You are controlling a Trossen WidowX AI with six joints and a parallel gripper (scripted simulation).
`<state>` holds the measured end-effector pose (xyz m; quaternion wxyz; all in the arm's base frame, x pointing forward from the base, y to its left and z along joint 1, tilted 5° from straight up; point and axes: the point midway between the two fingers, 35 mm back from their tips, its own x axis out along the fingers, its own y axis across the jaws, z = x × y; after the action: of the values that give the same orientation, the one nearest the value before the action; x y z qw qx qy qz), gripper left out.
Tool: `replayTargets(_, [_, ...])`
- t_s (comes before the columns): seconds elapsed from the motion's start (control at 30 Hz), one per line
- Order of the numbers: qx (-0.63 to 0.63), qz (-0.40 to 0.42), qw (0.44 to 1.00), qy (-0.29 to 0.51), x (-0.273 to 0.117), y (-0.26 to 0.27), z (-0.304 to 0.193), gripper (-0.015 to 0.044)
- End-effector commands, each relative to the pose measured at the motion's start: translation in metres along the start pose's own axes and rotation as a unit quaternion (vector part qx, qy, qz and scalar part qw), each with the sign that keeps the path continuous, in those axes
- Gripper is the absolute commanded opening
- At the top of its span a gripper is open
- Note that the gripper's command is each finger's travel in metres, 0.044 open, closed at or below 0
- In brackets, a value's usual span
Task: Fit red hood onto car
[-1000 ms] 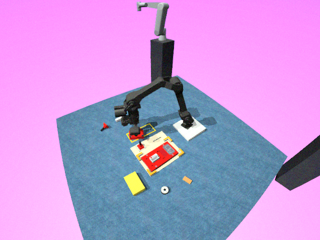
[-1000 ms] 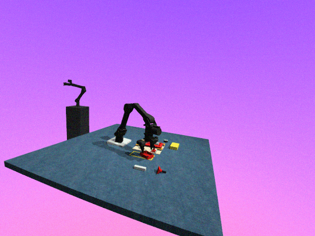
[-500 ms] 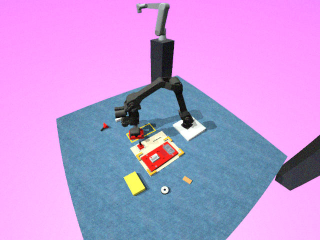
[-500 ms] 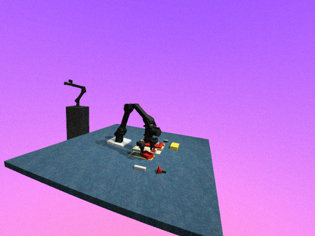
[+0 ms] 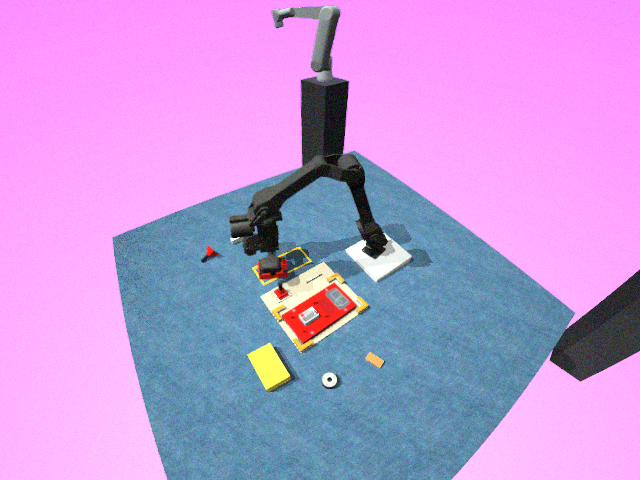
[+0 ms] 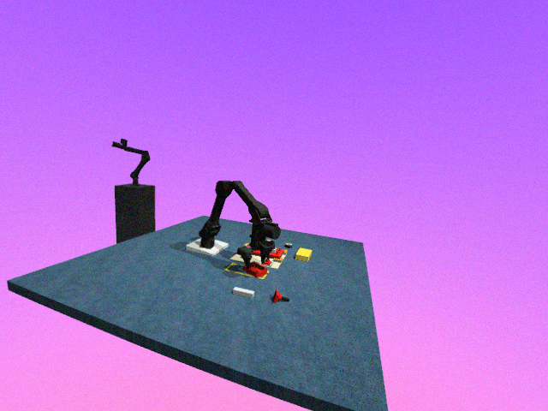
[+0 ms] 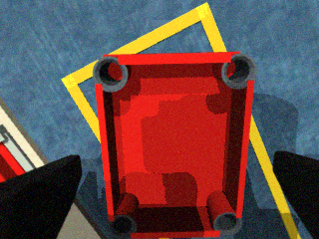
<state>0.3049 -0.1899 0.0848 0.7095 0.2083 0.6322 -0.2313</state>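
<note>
In the wrist view, my fingers (image 5: 270,265) (image 6: 244,255) stand wide open at 8 and 4 o'clock of the hood (image 5: 279,274) (image 6: 257,271) (image 7: 184,134), gripping nothing. The hood, a smooth red rectangular shell, lies hollow side up on the blue, cloth-textured tabletop (image 5: 206,403) (image 6: 176,309) (image 7: 40,35). Its four corner bosses are tubular, with grey circular rims; shadow falls across its interior. It sits askew over the yellow rectangular outline (image 5: 306,253) (image 6: 227,267) (image 7: 145,37).

In the top view, the flat red chassis (image 5: 330,319) lies at about 4 o'clock from the hood, held in a cream jig board (image 5: 303,281) between orange-yellow corner brackets (image 5: 364,303). The chassis carries a pale, boxy engine block (image 5: 309,315); its pegs are too small to inspect. At 6 o'clock from the hood lies a matte yellow rectangular block (image 5: 268,365) (image 6: 303,254).
</note>
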Motion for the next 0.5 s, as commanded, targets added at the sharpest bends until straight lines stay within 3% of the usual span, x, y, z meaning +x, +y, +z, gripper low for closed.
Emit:
replayTargets(0.0, [-0.002, 0.002, 1.0, 0.0, 0.0021, 0.0006, 0.0003, 0.044])
replayTargets(0.47, [-0.002, 0.002, 1.0, 0.0, 0.0091, 0.0006, 0.0002, 0.044])
